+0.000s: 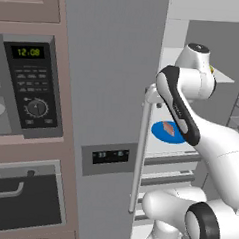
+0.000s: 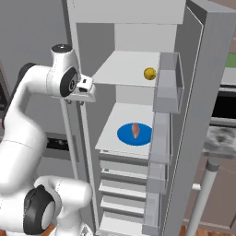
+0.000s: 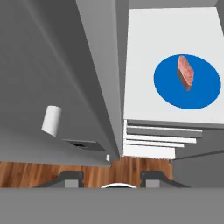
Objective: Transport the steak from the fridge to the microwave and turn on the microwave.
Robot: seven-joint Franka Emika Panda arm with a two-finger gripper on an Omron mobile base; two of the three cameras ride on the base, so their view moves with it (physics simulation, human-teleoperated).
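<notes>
Presently the fridge (image 2: 198, 92) stands with one door swung wide, its white shelves exposed, while the other grey door (image 1: 110, 91) remains shut and carries a small black display panel (image 1: 109, 156) and a long vertical silver bar handle (image 1: 141, 148). The steak (image 2: 135, 130) lies on a blue round plate (image 2: 134, 134) set on the middle shelf (image 2: 126, 124) of the fridge interior; in the hand view the steak (image 3: 186, 72) sits toward the upper side of that plate (image 3: 187, 82), with bare white shelf around it. A small yellow round item (image 2: 149, 73) rests on the shelf above. The end effector (image 3: 112, 179) is held up beside the top of the bar handle, outside the shelves and well apart from the steak; its two dark fingers stand well apart with nothing between them, and wooden floor (image 3: 52, 173) shows past them. The microwave (image 1: 23, 88) is built into the cabinet to the left of the fridge, its panel showing a green clock, buttons and a round dial. Below it sits a dark oven (image 1: 24, 198) with a horizontal handle.
</notes>
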